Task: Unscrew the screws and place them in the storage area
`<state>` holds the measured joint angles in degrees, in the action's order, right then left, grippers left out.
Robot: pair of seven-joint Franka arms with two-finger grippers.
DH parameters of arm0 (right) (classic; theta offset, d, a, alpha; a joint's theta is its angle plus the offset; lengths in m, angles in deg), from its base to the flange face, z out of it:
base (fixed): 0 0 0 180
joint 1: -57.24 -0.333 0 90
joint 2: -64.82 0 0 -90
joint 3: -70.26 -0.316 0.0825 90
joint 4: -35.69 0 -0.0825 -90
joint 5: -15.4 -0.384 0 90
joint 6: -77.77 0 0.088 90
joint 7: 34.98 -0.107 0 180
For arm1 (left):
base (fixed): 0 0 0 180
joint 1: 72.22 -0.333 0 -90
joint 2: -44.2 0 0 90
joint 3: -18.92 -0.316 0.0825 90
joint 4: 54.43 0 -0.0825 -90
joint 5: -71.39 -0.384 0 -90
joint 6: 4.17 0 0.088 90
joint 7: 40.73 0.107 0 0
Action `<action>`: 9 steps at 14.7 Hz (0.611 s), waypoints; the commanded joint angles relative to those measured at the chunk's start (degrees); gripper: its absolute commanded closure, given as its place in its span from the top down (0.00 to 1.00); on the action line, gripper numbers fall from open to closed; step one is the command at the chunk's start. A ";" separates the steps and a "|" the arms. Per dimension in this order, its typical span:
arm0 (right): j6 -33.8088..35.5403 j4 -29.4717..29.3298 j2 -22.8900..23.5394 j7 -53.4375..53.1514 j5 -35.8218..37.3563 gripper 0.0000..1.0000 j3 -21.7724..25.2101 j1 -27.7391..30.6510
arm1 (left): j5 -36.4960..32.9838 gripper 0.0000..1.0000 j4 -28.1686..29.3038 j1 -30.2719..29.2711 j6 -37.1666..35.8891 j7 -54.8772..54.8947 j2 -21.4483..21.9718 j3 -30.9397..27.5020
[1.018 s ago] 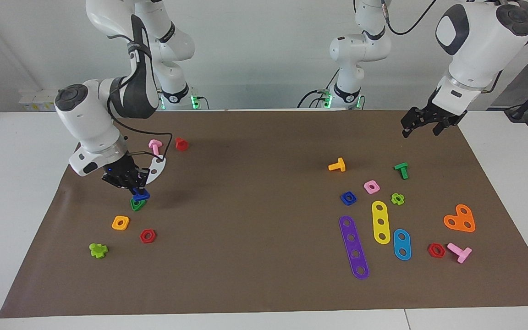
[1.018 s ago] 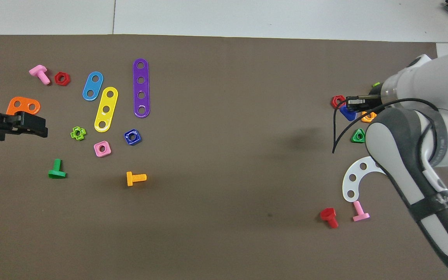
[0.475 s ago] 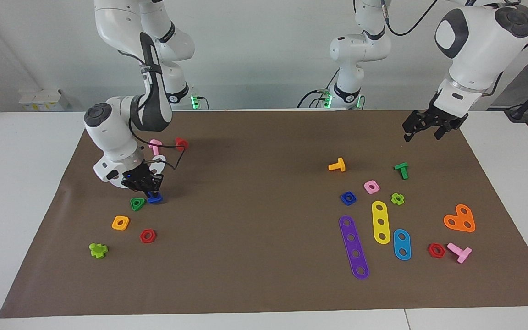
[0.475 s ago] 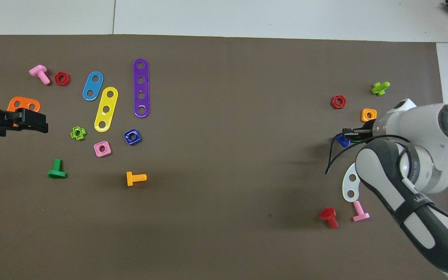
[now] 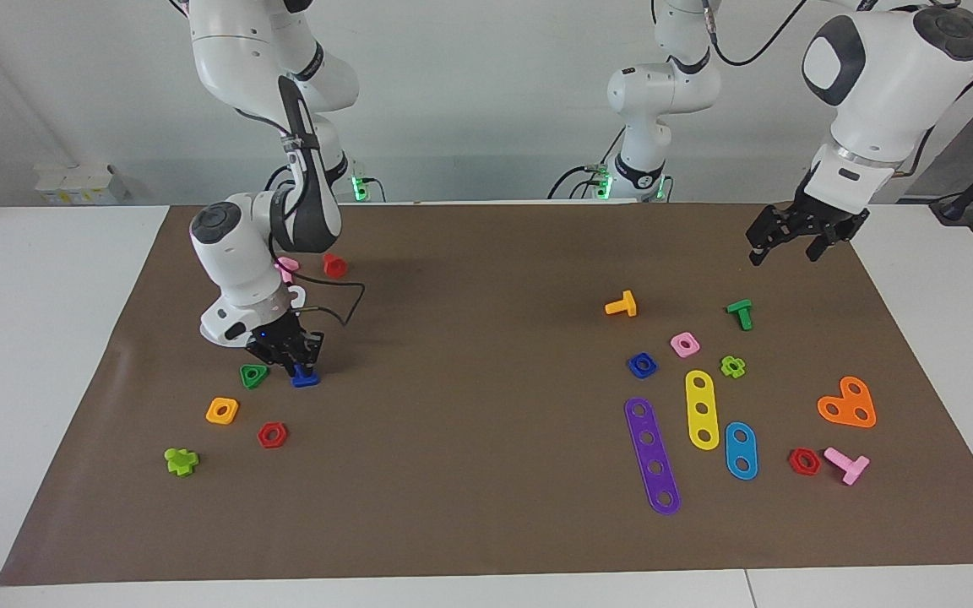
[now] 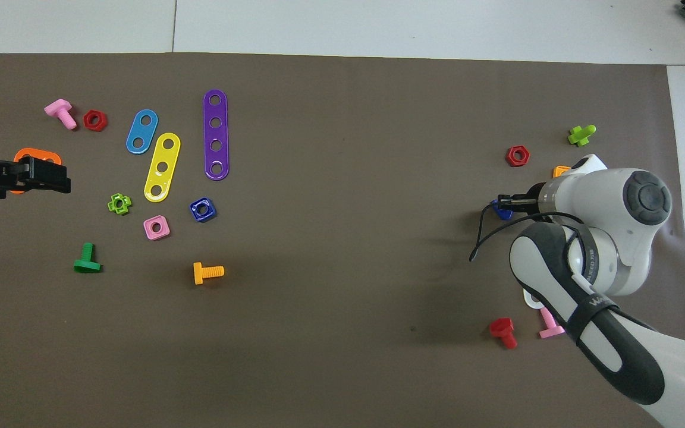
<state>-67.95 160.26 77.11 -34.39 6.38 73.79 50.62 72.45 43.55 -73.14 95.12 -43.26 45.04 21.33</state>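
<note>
- Bolt first: the dark-blue screw [image 5: 306,378] sits on the brown mat [image 5: 470,287] at my right arm's end of the tabletop, just beside the green triangular nut [image 5: 253,376].
- My right gripper [image 5: 295,365] is low over that screw, its tips right at the head; I cannot tell whether the fingers are clamped on it or parted.
- From overhead only a sliver of the blue screw shows in front of my right wrist.
- Storage area [image 5: 233,397] around it: the orange square nut [image 5: 222,410] and red hexagonal nut [image 5: 272,435] lie farther from me than the green one, all apart from each other.
- White curved strip [image 5: 296,295] is mostly hidden by my right arm.
- My left gripper [image 5: 793,233] waits in the air over the mat's edge at the left arm's end, fingers spread open and holding nothing.
</note>
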 commanded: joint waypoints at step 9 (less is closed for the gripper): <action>39.06 -22.85 -9.92 -6.47 8.23 1.00 1.65 2.32 | -1.14 1.00 1.77 -0.14 0.47 -0.19 1.62 -0.04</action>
<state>-36.60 142.44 67.44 -38.39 13.10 75.70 52.59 72.45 43.57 -73.21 95.09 -43.26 45.08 21.33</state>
